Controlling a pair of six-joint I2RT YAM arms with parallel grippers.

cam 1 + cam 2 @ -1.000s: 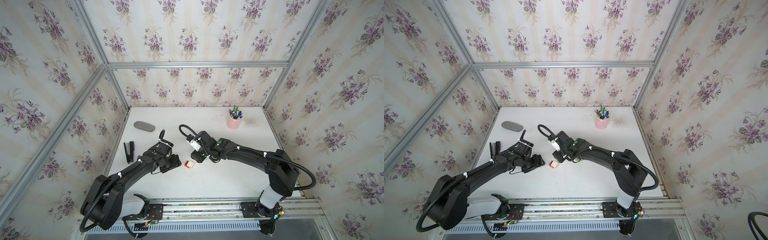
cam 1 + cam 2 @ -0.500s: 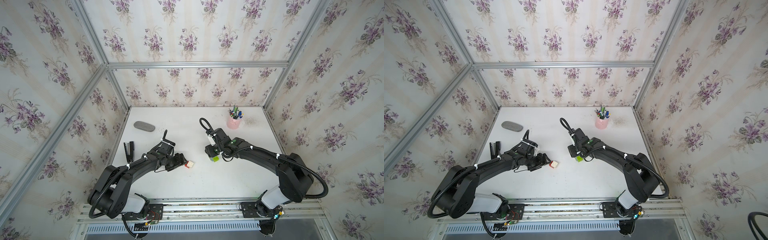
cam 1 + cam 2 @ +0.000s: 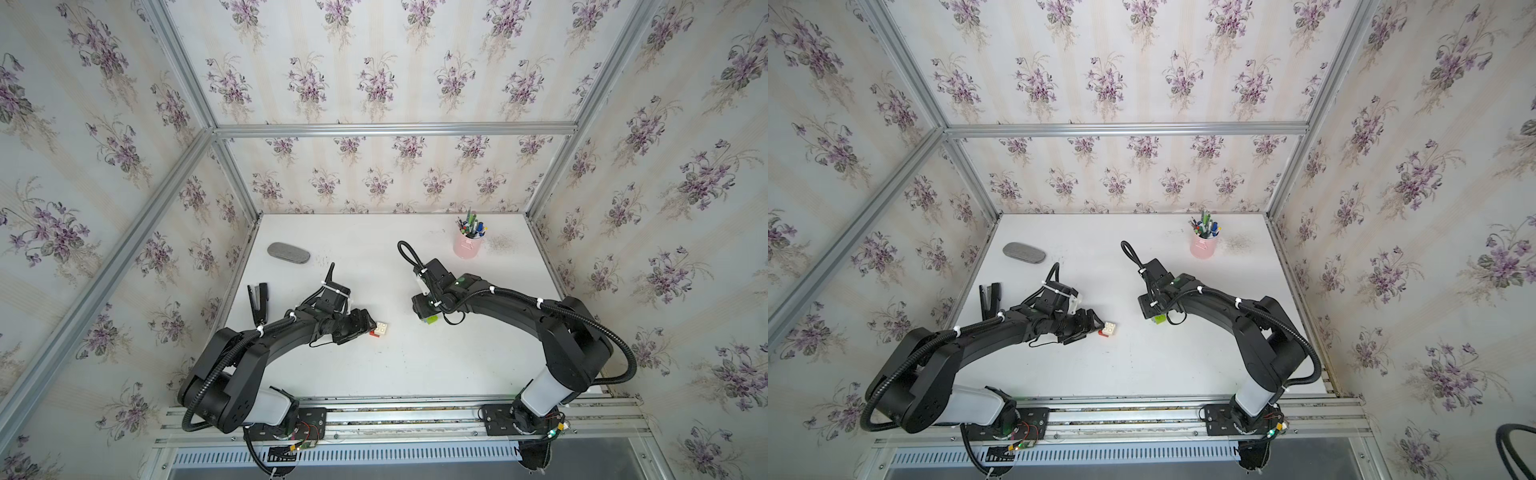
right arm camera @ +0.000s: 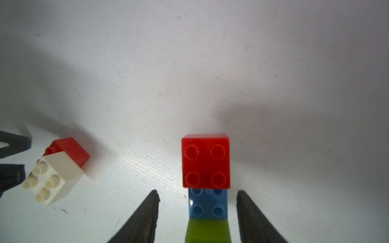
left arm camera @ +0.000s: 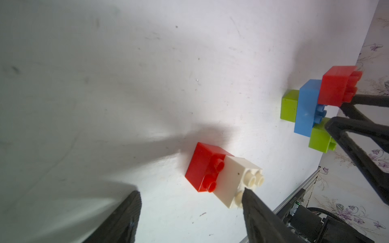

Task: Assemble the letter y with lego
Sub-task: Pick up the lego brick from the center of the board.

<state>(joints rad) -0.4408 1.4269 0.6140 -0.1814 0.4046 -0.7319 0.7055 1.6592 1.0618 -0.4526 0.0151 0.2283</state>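
right gripper [image 4: 197, 191] moved right, jaws parted astride blue brick [image 4: 208, 205] | left gripper [image 5: 190, 191] wide by red-white pair [image 5: 223, 181]

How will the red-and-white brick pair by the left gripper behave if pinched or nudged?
The red-and-white brick pair looks hard and small: probably stiff and light. Its white brick covers only half the red brick's studs, so a side push may split them. Glossy faces might slip in the left gripper's narrow tips.
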